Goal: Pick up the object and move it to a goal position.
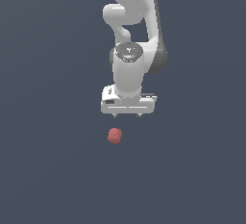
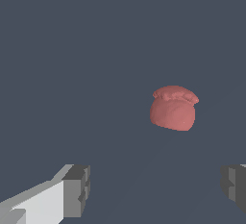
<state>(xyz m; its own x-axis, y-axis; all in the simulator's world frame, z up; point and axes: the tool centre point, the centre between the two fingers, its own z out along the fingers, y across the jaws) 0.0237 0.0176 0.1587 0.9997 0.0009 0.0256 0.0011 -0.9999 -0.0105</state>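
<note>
The object [image 1: 114, 136] is a small matte red rounded lump on the dark grey floor, just below the arm in the exterior view. It also shows in the wrist view [image 2: 173, 108], ahead of the fingers and nearer one of them. My white gripper [image 1: 127, 116] hangs pointing down, above and slightly to the exterior view's right of the lump, apart from it. In the wrist view the gripper [image 2: 156, 187] is open and empty, with one grey fingertip [image 2: 77, 189] and the other at the picture's edge, set wide apart.
The white arm [image 1: 132, 35] rises behind the gripper to the top of the exterior view. A plain dark grey floor [image 1: 48, 170] lies all around.
</note>
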